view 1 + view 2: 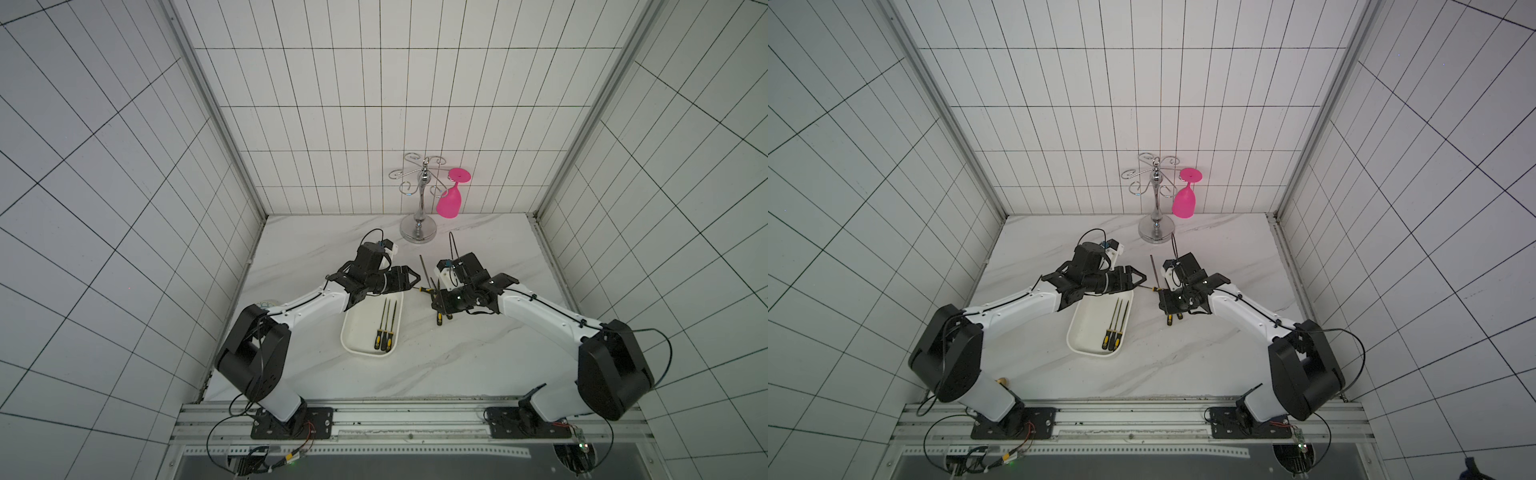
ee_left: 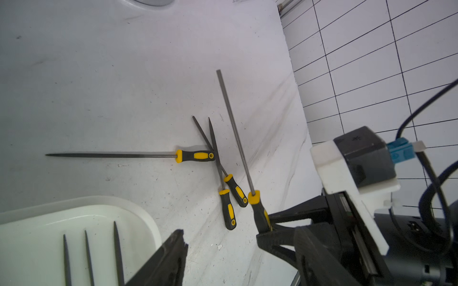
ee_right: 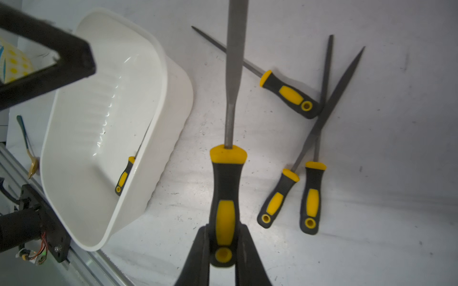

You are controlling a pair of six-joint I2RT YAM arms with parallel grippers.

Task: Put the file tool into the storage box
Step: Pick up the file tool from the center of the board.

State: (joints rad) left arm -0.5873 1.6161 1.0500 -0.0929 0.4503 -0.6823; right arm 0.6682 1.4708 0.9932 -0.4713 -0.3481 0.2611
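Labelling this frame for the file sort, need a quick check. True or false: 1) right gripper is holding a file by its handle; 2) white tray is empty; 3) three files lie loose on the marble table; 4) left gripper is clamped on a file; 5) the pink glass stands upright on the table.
1) The right gripper grips a black-and-yellow-handled steel file by its handle. True.
2) False: the white shallow plastic tray holds three files.
3) Three loose files lie on the marble table. True.
4) False: the left gripper is open, holding nothing.
5) False: the pink plastic wine glass hangs upside down from the chrome rack.
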